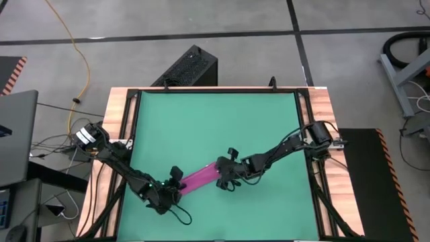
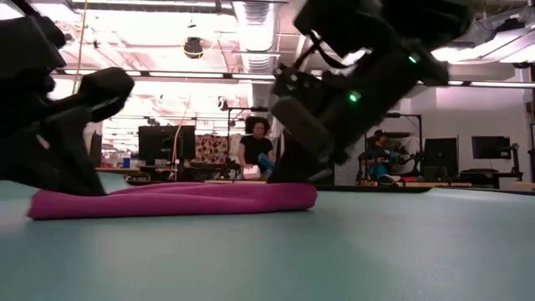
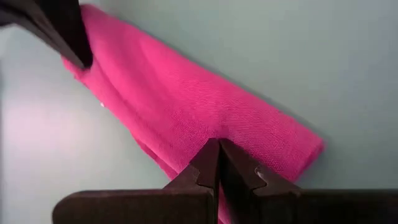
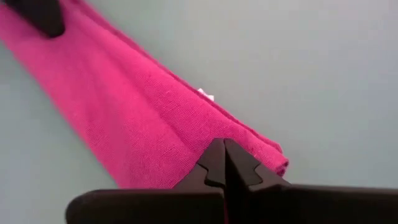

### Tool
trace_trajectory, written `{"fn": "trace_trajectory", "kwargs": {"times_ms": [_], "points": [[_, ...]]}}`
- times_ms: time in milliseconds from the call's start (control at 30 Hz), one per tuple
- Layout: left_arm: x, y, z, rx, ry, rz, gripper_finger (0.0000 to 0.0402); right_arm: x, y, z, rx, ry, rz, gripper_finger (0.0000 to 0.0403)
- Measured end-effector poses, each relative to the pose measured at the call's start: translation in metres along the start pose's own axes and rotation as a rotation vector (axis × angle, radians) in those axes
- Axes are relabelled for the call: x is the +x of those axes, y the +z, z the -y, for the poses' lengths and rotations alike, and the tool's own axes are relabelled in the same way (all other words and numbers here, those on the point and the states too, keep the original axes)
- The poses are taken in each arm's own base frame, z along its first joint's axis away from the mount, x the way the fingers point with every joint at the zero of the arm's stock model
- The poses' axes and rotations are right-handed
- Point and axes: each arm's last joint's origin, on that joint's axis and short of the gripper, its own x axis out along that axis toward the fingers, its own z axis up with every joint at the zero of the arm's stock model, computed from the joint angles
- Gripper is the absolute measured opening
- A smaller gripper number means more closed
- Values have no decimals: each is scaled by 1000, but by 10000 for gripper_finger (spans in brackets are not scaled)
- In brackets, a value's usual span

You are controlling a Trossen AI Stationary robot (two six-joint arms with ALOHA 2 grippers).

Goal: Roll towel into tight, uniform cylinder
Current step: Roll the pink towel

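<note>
The magenta-pink towel (image 1: 198, 179) lies on the green mat (image 1: 215, 121) as a long, narrow roll, slanting from near left to far right. It also shows in the low view (image 2: 175, 201). A small white tag (image 4: 205, 94) sticks out at its edge. My left gripper (image 3: 219, 144) is shut at the roll's near-left end (image 1: 176, 188). My right gripper (image 4: 224, 144) is shut at the roll's far-right end (image 1: 222, 176). My left gripper has its shut fingertips on the top of the roll (image 3: 205, 134), a little in from the near-left end (image 3: 305, 149). The fingers slant down onto it. The roll lies flat on the mat. My right gripper has its shut fingertips on the top of the roll (image 4: 208, 137), a little in from the far-right end (image 4: 273, 158). The fingers slant down onto it. The roll lies flat on the mat.
The green mat fills the table inside a black frame (image 1: 134, 101) with wooden edges (image 1: 115, 114). Bare mat lies on the far side and to the right of the roll. A black box (image 1: 191, 67) stands beyond the far edge. People sit in the room behind (image 2: 255, 146).
</note>
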Motion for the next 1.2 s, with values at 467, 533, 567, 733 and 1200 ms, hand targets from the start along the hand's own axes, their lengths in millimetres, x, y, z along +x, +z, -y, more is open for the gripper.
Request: {"fn": "trace_trajectory", "kwargs": {"times_ms": [467,533,567,733,1200], "points": [[25,-14,-40,447,-20,-153,0,-26,-6,-26,-27,-149,280,17],[28,-15,-45,469,-40,-155,0,-27,-3,-28,-43,-94,286,15],[29,-15,-47,474,-55,-151,0,-27,-1,-29,-57,-72,296,15],[33,-16,-54,493,-68,-143,0,-24,5,-26,-120,0,285,14],[38,-6,-58,454,-64,-28,0,-21,-25,32,21,188,497,13]]}}
